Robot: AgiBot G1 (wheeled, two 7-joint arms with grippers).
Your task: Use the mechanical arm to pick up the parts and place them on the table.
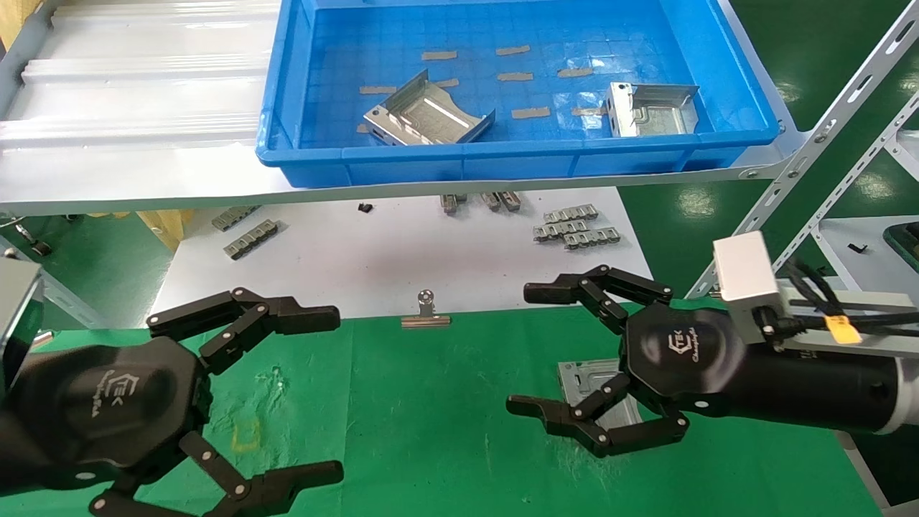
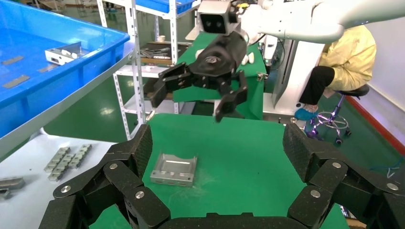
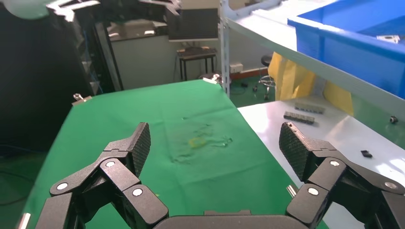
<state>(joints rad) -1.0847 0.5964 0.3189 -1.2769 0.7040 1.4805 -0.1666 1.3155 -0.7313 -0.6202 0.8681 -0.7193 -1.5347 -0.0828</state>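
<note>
One silver bracket lies on the green table, partly hidden under my right gripper, which hovers above it open and empty. The left wrist view shows this bracket flat on the cloth, apart from the raised right gripper. Two more brackets, one and another, lie in the blue bin on the shelf. My left gripper is open and empty over the table's near left side; its own view shows it wide open. In the right wrist view my right gripper holds nothing.
Small grey toothed strips lie on the white board, and a binder clip is clamped on the green table's back edge. A grey ribbed shelf holds the bin. Slotted rack posts stand at the right. A yellow square marks the cloth. A seated person is beyond.
</note>
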